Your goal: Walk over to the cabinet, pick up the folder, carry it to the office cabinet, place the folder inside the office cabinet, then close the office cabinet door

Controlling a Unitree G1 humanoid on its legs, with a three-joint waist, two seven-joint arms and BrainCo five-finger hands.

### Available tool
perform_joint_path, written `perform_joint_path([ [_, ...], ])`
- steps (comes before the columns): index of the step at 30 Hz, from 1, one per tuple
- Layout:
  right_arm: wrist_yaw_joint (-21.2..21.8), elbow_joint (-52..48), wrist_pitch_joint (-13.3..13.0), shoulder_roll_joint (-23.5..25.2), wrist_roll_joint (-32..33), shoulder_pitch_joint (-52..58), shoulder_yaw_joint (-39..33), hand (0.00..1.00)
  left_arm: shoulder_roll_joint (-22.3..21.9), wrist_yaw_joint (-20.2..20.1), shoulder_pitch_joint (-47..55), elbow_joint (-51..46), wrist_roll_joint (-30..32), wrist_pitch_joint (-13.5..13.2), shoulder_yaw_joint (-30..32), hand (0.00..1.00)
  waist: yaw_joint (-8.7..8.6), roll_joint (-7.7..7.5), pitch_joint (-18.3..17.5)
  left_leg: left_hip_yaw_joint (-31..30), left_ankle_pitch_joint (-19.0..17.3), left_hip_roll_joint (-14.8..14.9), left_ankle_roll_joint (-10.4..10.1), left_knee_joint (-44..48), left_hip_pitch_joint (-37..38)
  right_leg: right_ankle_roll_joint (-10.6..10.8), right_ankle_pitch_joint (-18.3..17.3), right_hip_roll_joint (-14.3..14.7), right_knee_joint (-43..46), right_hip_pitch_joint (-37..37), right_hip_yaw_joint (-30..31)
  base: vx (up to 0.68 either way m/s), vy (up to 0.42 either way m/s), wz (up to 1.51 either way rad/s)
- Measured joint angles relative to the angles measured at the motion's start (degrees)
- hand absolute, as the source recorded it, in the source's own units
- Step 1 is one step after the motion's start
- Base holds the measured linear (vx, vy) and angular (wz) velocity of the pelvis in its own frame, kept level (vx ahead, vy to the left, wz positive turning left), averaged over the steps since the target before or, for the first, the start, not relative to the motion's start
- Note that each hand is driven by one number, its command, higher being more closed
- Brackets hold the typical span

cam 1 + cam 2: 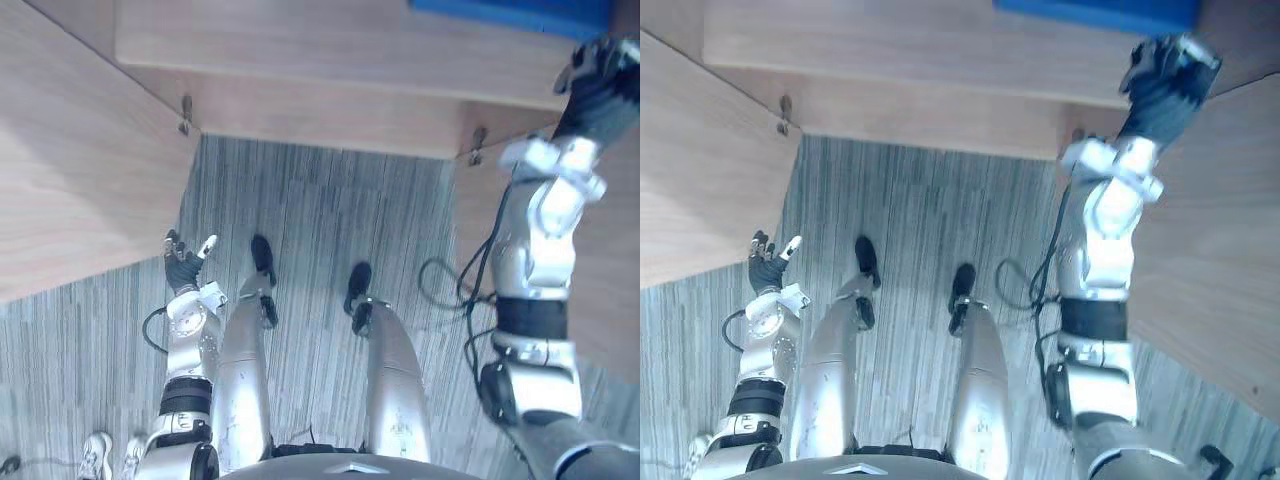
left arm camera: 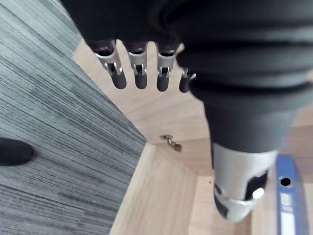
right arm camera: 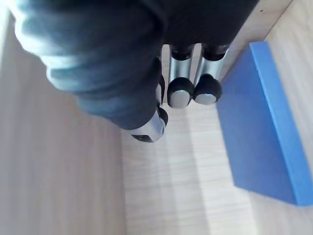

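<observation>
Your right hand (image 1: 1167,75) at 1 o'clock, fingers slack, empty — its wrist view shows the folder (image 3: 261,132) flat on the shelf (image 3: 166,186); left hand (image 1: 183,265) slack too

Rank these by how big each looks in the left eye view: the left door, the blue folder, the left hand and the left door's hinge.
1. Left door
2. Folder, though the picture's edge cuts it off, so only part counts
3. Left hand
4. Hinge
</observation>
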Motion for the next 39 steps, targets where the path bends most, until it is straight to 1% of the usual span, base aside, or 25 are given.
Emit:
perform_joint_path([
  [2,0.84,-2.87,-0.66,3.34,-1.92,6.41,3.57,1.00,-0.07,-0.89,1.38,-0.06,0.29,0.18,-0.07,0.00,-0.29,-0.14,-2.06,0.18,-0.84,0.33,-0.19,-0.09,3.28,0.19,0.00,0.49,-1.93,3.97,-0.07,0.12,-0.010,-0.09],
  [5,5.12,-4.42,-0.67,8.75,-6.78,17.91,11.76,1.00,-0.81,-2.02,6.21,0.00,2.57,0.95,-1.20,0.00,-0.97,-0.34,-6.05,1.08,-2.83,0.69,-0.11,-0.48,9.58,1.11,-0.04,1.15,-5.40,11.13,0.05,0.13,-0.022,-0.12],
  [6,5.90,-4.39,-0.53,9.66,-7.26,19.99,13.31,1.00,-1.14,-2.12,7.11,0.06,2.93,1.12,-1.30,0.00,-0.96,-0.31,-6.65,1.33,-3.24,0.83,-0.25,-0.58,10.85,1.20,0.00,1.35,-6.28,12.60,0.15,0.18,-0.021,-0.18],
  [7,7.61,-4.35,-0.26,11.53,-8.94,24.08,15.53,1.00,-1.63,-2.35,8.83,0.28,3.98,1.39,-1.74,0.00,-1.00,-0.41,-7.83,1.69,-3.64,0.89,-0.27,-1.39,13.54,1.42,0.10,1.62,-8.02,15.45,0.27,0.17,-0.015,-0.13],
  [9,10.75,-3.03,0.02,13.97,-11.86,29.56,17.37,1.00,-1.73,-2.84,10.67,2.32,5.29,1.76,-2.52,0.00,-1.21,-0.84,-10.50,2.34,-3.77,0.61,-0.50,-3.52,16.69,1.70,0.29,1.76,-10.47,18.25,0.45,0.18,-0.015,-0.11],
  [11,12.57,2.59,0.13,15.26,-13.62,31.80,17.63,1.00,-0.77,-3.24,11.29,6.04,6.51,1.92,-3.71,0.00,-1.29,-1.79,-11.52,3.18,-3.49,-0.03,-0.83,-6.19,20.75,2.07,0.81,2.02,-12.69,21.31,1.53,0.13,-0.006,-0.21],
  [13,13.99,12.26,1.40,15.63,-16.05,32.39,17.09,1.00,-0.20,-3.57,11.56,11.79,7.97,2.33,-4.76,0.00,-2.22,-1.79,-13.54,3.15,-2.83,-0.36,-1.06,-9.17,23.80,2.45,2.67,2.82,-17.63,25.42,1.43,0.16,-0.006,-0.12],
  [15,14.14,23.48,3.27,15.66,-20.52,32.99,16.30,1.00,0.48,-4.53,11.54,16.42,9.31,2.72,-5.63,0.00,-2.91,-1.80,-13.98,3.29,-1.75,-0.74,-0.84,-12.47,27.05,2.96,5.42,3.67,-23.17,29.92,1.39,0.14,0.003,-0.07],
  [18,14.75,31.85,5.03,15.77,-24.54,33.70,14.38,1.00,1.18,-4.56,12.06,18.74,11.24,3.11,-5.63,0.00,-3.12,-1.79,-13.99,3.49,-1.03,-1.43,-0.80,-14.87,30.44,3.32,7.14,3.69,-27.17,33.80,1.61,0.05,0.027,-0.05],
  [19,15.30,35.16,5.82,15.95,-26.02,34.24,13.75,1.00,1.67,-4.58,12.85,18.81,11.40,3.18,-5.59,0.00,-3.14,-1.80,-14.00,3.82,-0.71,-1.76,-0.84,-16.11,32.58,3.42,7.87,3.67,-28.65,35.89,1.80,0.02,0.033,-0.09],
  [21,15.30,39.92,6.42,16.67,-28.28,34.70,12.12,1.00,2.51,-4.74,13.63,19.87,12.37,3.16,-5.57,0.00,-3.17,-1.79,-14.69,4.26,-0.17,-2.26,-0.90,-17.94,35.09,3.50,8.72,3.57,-30.66,37.99,2.13,-0.03,0.040,-0.11],
  [22,15.26,43.01,6.63,16.75,-29.40,34.76,11.38,0.00,2.87,-4.90,14.13,20.95,12.39,3.19,-5.54,0.00,-3.19,-1.77,-15.73,4.46,0.49,-2.57,-1.02,-19.25,35.91,3.56,9.46,3.53,-31.78,38.45,2.55,-0.08,0.041,-0.17],
  [23,15.22,45.69,7.48,16.73,-30.07,34.73,10.40,0.00,2.99,-5.00,14.79,21.60,12.40,3.21,-5.56,0.00,-3.21,-1.75,-16.34,4.50,1.26,-2.86,-1.08,-20.75,36.94,3.61,10.10,3.52,-32.58,38.83,3.06,-0.07,0.032,-0.16],
  [25,15.09,48.90,8.23,16.67,-31.56,34.69,8.22,0.00,2.88,-5.66,15.18,23.36,12.41,3.25,-5.68,0.00,-3.32,-1.75,-16.37,4.27,2.48,-3.48,-1.02,-23.13,39.01,3.69,10.64,3.39,-33.45,40.22,3.06,-0.10,0.047,-0.04],
  [26,15.03,50.78,8.73,16.66,-31.54,34.70,6.72,0.00,2.77,-5.78,15.62,24.42,12.47,3.25,-6.00,0.00,-3.24,-1.79,-16.40,4.06,3.05,-3.92,-1.30,-24.84,40.60,3.76,10.72,3.25,-33.89,41.06,3.08,-0.11,0.054,0.03],
  [28,14.56,53.71,8.89,16.60,-31.52,34.71,4.70,0.00,2.43,-6.09,15.85,25.82,13.21,3.33,-6.05,0.00,-3.34,-1.87,-16.59,2.81,3.27,-4.60,-1.55,-25.73,41.31,3.51,10.68,2.85,-34.16,41.54,3.00,-0.11,0.069,0.02],
  [29,13.75,55.48,9.50,16.57,-31.41,34.76,4.36,0.00,2.23,-6.09,15.97,27.36,13.64,3.39,-6.18,0.00,-3.28,-1.88,-16.60,2.74,3.28,-4.87,-1.58,-25.90,41.44,3.83,10.81,2.60,-34.38,41.76,3.05,-0.11,0.074,0.01],
  [32,13.47,56.75,10.96,16.84,-31.43,35.90,3.44,0.00,2.24,-6.11,16.37,29.60,15.40,4.07,-6.60,0.00,-3.40,-1.93,-16.65,1.14,3.08,-5.77,-1.36,-26.10,41.44,3.92,10.82,2.09,-34.50,42.01,3.22,-0.10,0.076,0.04],
  [37,13.38,59.13,11.40,16.77,-31.37,35.83,2.29,0.00,2.28,-6.14,16.91,31.31,15.83,4.24,-6.57,0.00,-3.37,-1.96,-17.39,0.84,3.07,-6.55,-1.34,-26.14,41.44,3.99,10.76,1.73,-35.42,42.23,4.59,-0.04,0.055,-0.04],
  [39,13.41,60.42,11.36,16.91,-31.33,35.84,1.95,0.00,2.28,-6.29,17.37,32.25,15.88,4.36,-6.57,0.00,-3.77,-2.12,-17.94,0.42,3.06,-6.84,-1.33,-26.14,41.77,4.00,10.76,1.49,-35.80,42.88,4.71,0.01,0.037,0.04],
])
